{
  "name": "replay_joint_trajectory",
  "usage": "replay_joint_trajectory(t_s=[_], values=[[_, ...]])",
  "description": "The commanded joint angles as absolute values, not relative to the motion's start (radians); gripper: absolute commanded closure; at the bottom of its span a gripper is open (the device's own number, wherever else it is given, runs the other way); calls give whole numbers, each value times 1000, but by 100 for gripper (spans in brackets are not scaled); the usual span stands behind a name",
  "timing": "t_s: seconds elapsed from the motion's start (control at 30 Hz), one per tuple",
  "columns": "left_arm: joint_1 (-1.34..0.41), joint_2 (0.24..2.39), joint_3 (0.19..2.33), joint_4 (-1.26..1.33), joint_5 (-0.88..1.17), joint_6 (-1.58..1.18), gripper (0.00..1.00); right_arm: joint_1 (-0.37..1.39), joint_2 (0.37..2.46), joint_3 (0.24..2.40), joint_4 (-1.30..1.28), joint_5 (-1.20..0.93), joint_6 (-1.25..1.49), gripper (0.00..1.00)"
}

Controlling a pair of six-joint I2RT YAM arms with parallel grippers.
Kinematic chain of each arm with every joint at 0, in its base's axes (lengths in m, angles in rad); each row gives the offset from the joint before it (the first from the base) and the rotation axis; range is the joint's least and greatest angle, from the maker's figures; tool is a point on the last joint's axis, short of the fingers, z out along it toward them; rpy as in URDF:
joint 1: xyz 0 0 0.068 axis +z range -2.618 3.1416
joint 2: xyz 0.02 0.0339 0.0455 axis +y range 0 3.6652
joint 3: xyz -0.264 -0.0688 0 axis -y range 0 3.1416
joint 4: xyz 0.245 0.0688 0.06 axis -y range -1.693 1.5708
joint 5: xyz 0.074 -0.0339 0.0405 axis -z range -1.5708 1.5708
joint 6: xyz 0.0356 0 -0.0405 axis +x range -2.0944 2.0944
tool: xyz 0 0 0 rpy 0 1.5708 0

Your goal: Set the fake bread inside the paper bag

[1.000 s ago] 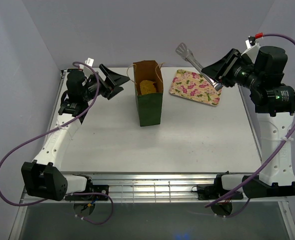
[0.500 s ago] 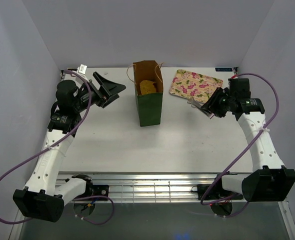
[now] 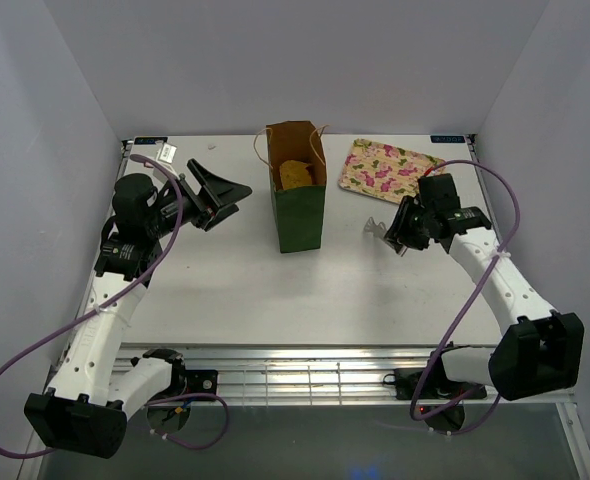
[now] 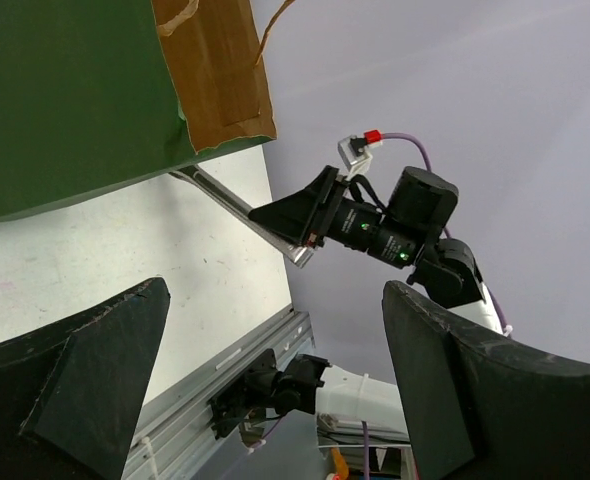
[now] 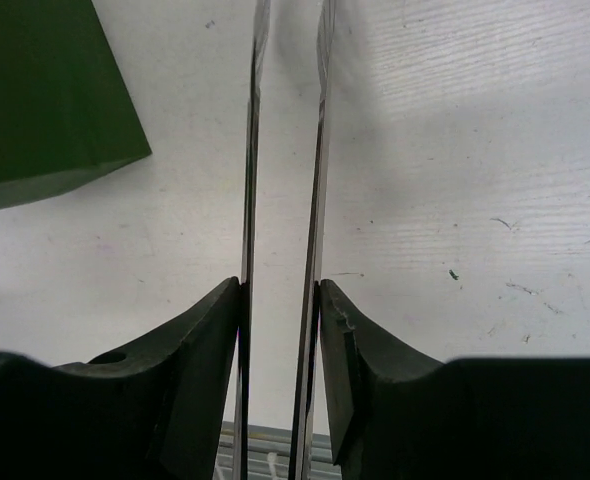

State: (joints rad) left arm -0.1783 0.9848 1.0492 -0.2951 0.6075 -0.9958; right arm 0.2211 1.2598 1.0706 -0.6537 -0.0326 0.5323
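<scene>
R end effector [image 3: 403, 231] low, clamping tongs [image 4: 275, 240] (L end effector [image 3: 233, 198] agape).

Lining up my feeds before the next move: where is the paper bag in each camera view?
Top external: paper bag stands centre, toward the far edge.
Left wrist: its green wall fills the upper left.
Right wrist: a green corner at upper left.
Shared landmark: the metal tongs in the right gripper, seen in all three views.
</scene>
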Motion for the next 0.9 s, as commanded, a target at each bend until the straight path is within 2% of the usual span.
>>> replay_joint_trajectory(t_s=[0.0, 0.2, 0.53, 0.87], values=[[-175, 951, 1045, -296, 623, -996, 2, 279, 1287, 1049, -575, 84, 499, 57], [-175, 927, 1037, -302, 621, -997, 2, 370, 1344, 1000, -548, 173, 499, 56], [-175, 887, 974, -316, 615, -1025, 2, 406, 1477, 902, -496, 107, 508, 50], [-173, 779, 845, -310, 641, -1106, 2, 436, 1526, 900, -482, 95, 469, 26]])
